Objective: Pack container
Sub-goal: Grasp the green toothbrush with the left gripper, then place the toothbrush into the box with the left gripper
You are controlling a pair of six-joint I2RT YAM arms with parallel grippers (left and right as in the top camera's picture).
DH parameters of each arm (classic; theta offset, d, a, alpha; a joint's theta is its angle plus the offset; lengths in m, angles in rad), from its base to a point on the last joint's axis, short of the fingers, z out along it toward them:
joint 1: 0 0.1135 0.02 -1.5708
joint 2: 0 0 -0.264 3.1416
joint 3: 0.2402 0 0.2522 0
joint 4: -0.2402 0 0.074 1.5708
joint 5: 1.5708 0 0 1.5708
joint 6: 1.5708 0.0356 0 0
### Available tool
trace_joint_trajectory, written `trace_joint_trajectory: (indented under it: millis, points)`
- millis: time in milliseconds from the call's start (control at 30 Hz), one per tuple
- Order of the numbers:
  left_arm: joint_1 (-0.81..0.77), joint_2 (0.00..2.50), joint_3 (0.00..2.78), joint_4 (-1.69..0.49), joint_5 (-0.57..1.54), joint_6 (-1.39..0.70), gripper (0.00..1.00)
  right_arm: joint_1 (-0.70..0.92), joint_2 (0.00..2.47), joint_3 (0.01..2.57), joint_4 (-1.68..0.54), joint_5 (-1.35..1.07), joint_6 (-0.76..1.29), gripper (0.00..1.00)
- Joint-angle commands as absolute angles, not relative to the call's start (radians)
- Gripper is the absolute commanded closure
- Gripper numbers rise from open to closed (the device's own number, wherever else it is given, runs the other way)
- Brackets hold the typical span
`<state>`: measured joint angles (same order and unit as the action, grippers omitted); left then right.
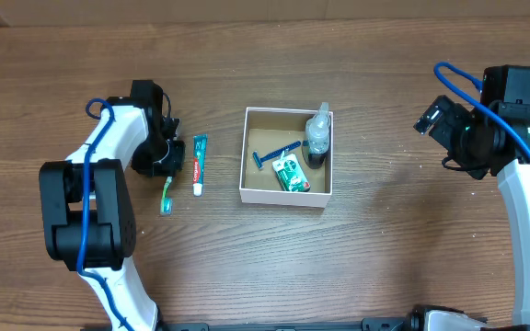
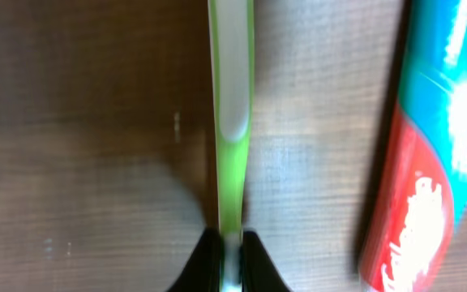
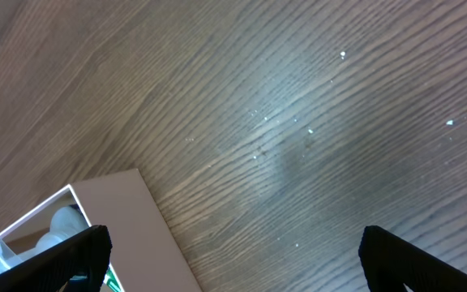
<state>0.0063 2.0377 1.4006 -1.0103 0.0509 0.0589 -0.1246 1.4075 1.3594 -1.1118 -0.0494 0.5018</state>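
Note:
The container [image 1: 245,170] is a square white-walled box with a brown inside at the table's middle. It holds a blue razor [image 1: 274,154], a green-and-white packet [image 1: 290,174] and a clear bottle [image 1: 317,135]. A green toothbrush [image 1: 166,198] lies left of it, beside a toothpaste tube [image 1: 199,164]. My left gripper [image 1: 164,167] is shut on the toothbrush's handle [image 2: 232,154], low at the table; the tube [image 2: 428,162] shows to its right. My right gripper [image 1: 431,119] is open and empty over bare wood at the right; the container's wall [image 3: 128,219] shows at the lower left of its view.
The wooden table [image 1: 385,239] runs all round. The left arm's white links [image 1: 90,193] and the right arm's [image 1: 523,184] stand at the two sides. The right gripper's fingertips [image 3: 233,259] frame bare wood.

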Motion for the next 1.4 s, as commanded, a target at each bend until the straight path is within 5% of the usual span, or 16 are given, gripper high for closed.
trace_joint_trajectory:
  millis: [0,133,433,533,667,767,867,1200,1333,1367]
  points:
    - [-0.005,2.018,1.633,-1.142,0.075,0.066,0.96,-0.128,1.407,1.374,-1.106,-0.050,0.509,0.00]
    - [-0.112,1.934,1.894,-1.281,0.160,0.064,0.96,-0.128,1.407,1.374,-1.106,-0.050,0.509,0.00]
    - [-0.495,1.917,1.840,-1.154,0.138,0.062,0.88,-0.128,1.407,1.374,-1.106,-0.050,0.509,0.00]
    - [-0.515,1.943,1.782,-1.098,0.108,0.019,0.74,-0.128,1.407,1.374,-1.106,-0.050,0.509,0.00]
    - [-0.494,1.929,1.799,-1.172,0.023,0.004,0.81,-0.128,1.407,1.374,-1.106,-0.050,0.509,0.00]
    - [-0.410,1.855,1.811,-1.239,-0.068,-0.031,0.50,-0.128,1.407,1.374,-1.106,-0.050,0.509,0.00]
    - [-0.268,1.881,1.788,-1.252,-0.042,-0.069,0.40,-0.128,1.407,1.374,-1.106,-0.050,0.509,0.00]
    - [-0.162,2.155,1.600,-1.109,0.094,-0.109,0.43,-0.128,1.407,1.374,-1.106,-0.050,0.509,0.00]
    - [-0.161,2.214,1.597,-1.107,0.094,-0.113,0.58,-0.128,1.407,1.374,-1.106,-0.050,0.509,0.00]
    - [-0.161,2.216,1.597,-1.113,0.095,-0.113,0.69,-0.128,1.407,1.374,-1.106,-0.050,0.509,0.00]
